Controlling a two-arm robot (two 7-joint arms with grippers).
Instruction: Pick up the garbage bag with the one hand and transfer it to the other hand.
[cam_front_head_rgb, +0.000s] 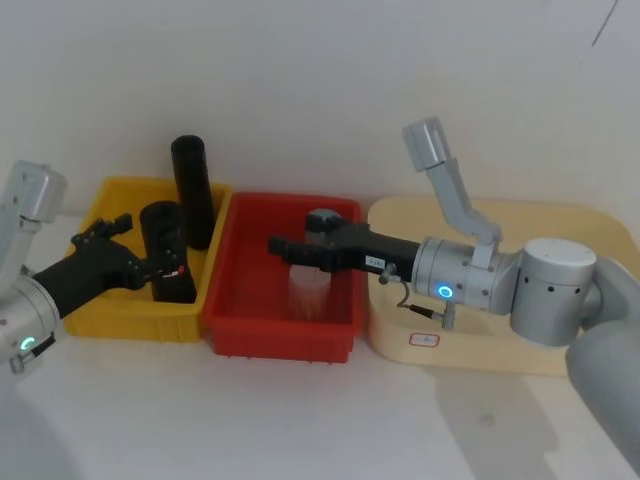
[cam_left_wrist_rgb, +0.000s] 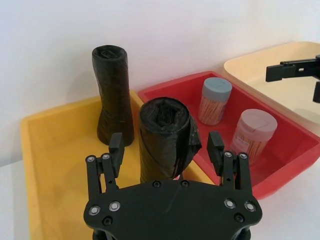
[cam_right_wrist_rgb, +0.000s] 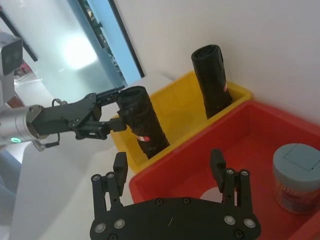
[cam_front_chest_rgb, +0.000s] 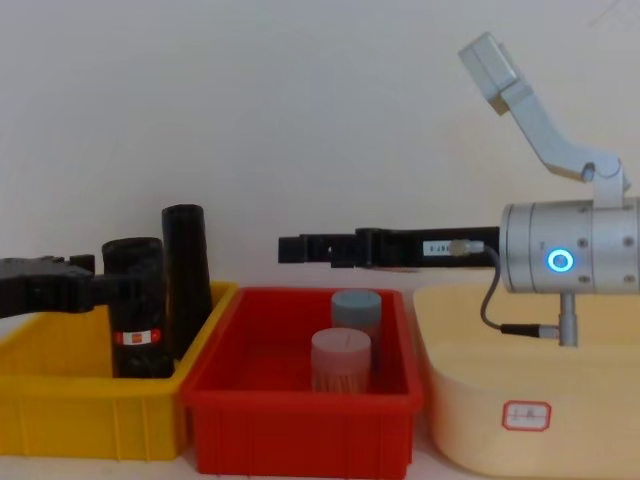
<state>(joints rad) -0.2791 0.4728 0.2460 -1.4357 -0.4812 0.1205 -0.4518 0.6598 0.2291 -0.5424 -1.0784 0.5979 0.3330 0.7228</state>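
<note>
Left of head view, yellow bin (cam_front_head_rgb: 100, 195), holding 2 black rolls, both upright:
1. Bag (cam_front_head_rgb: 167, 238): stubby roll, crinkly plastic, red-and-white label band low on its side. Stands in bin's right half, toward the front.
2. Taller roll (cam_front_head_rgb: 190, 185): slimmer, just behind the bag, by the back wall.

Bins, 3, in a row:
- Yellow, left: rect. plastic.
- Red bin (cam_front_head_rgb: 280, 325), centre: same type.
- Cream tray (cam_front_head_rgb: 480, 352), right: larger, rounded corners, small red-framed label on front.

Jars, 2, in red bin: clear cyl., thin pale sticks inside.
- Grey-lid jar (cam_left_wrist_rgb: 215, 100): at the back.
- Pink-lid jar (cam_left_wrist_rgb: 255, 135): in front of it.

Grippers, 2: black, two-finger, on silver cyl. wrists.
- Left gripper (cam_left_wrist_rgb: 166, 142): green ring, enters from lower left. Fingers spread wide, one each side of bag, small gap on both sides.
- Right gripper (cam_right_wrist_rgb: 168, 162): blue ring, held level above red bin, pointing left. Fingers wide apart, holding nothing.
</note>
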